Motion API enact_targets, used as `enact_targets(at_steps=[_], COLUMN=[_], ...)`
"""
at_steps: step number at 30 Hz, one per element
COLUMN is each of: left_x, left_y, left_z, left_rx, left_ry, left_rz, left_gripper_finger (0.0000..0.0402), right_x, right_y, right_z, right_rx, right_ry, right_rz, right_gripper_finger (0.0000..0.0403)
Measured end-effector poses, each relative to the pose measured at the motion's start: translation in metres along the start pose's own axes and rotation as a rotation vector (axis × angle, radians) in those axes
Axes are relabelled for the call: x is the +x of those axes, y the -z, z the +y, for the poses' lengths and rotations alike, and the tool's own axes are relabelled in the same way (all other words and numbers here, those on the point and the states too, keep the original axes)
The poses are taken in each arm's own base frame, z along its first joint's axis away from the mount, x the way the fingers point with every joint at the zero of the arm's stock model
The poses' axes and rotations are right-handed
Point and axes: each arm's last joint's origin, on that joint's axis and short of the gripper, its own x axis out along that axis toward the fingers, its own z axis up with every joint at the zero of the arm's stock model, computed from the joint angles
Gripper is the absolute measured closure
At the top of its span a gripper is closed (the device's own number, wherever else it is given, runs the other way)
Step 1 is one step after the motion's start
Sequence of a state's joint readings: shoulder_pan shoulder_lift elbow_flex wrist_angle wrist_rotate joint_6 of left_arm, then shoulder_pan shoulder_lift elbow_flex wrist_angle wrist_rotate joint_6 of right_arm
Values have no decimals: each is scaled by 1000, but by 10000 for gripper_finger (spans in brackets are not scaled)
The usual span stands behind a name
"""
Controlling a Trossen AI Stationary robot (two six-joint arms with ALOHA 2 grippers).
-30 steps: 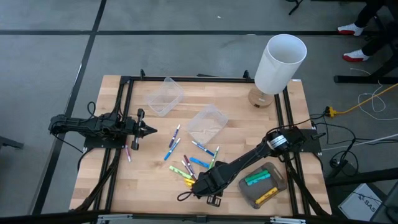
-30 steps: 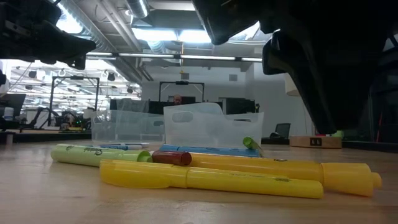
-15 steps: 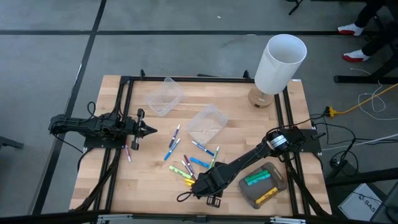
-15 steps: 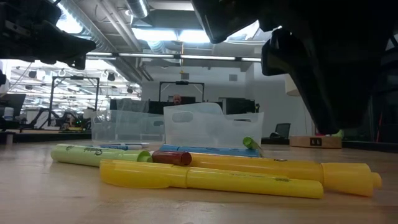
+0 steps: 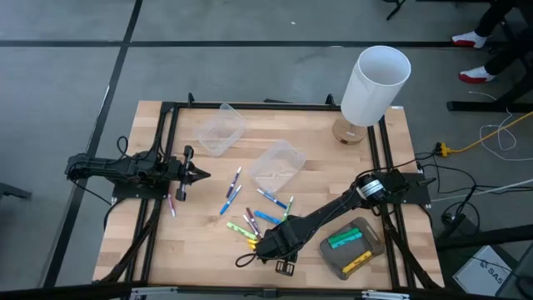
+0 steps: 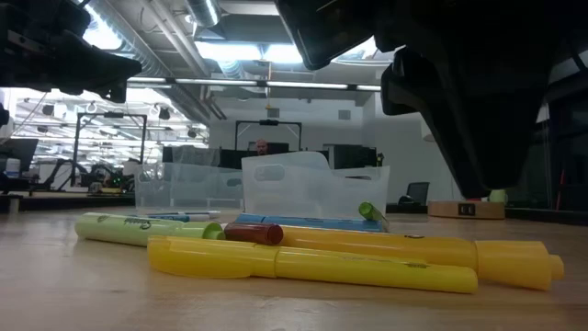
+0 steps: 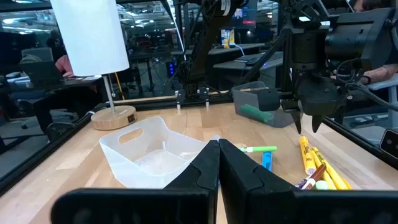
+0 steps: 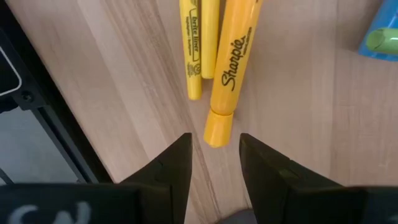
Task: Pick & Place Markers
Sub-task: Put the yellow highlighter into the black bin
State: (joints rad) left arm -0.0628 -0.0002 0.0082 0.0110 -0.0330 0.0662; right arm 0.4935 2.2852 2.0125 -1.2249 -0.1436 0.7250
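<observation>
Several markers (image 5: 254, 215) in yellow, green, blue and purple lie scattered flat on the wooden table, in its middle and near part. My right gripper (image 8: 214, 154) points straight down, open, just above the table. Its fingertips stand on either side of a spot just off the cap end of a yellow Sharpie marker (image 8: 229, 68), and a thinner yellow marker (image 8: 194, 53) lies beside that one. In the low view a dark finger (image 6: 473, 138) hangs clear of the yellow markers (image 6: 322, 262). My left gripper (image 5: 203, 174) waits shut at the table's left side, pointing level.
Two clear plastic tubs (image 5: 221, 129) (image 5: 277, 162) stand behind the markers. A grey tray (image 5: 326, 250) at the near right holds two green markers and a yellow marker. A white cylinder (image 5: 376, 79) on a round wooden base stands at the far right corner. Black frame rails run along both sides.
</observation>
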Motion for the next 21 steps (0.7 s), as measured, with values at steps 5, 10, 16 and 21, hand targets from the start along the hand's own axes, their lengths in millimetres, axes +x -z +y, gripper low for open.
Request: enact_targets(at_steps=[5, 10, 16, 21], left_x=[0, 0, 0, 0], left_y=[0, 0, 0, 0], left_z=[0, 0, 0, 0], left_rx=[0, 0, 0, 0], left_ry=[0, 0, 0, 0], left_rz=[0, 0, 0, 0], left_gripper_finger=[398, 398, 398, 398], right_x=[0, 4, 11, 13], right_y=[-1, -1, -3, -4], right_z=[-2, -3, -2, -3], right_rx=[4, -4, -22, -25], right_ry=[23, 36, 43, 54], right_rz=[-9, -7, -10, -7], right_gripper_finger=[269, 269, 269, 269])
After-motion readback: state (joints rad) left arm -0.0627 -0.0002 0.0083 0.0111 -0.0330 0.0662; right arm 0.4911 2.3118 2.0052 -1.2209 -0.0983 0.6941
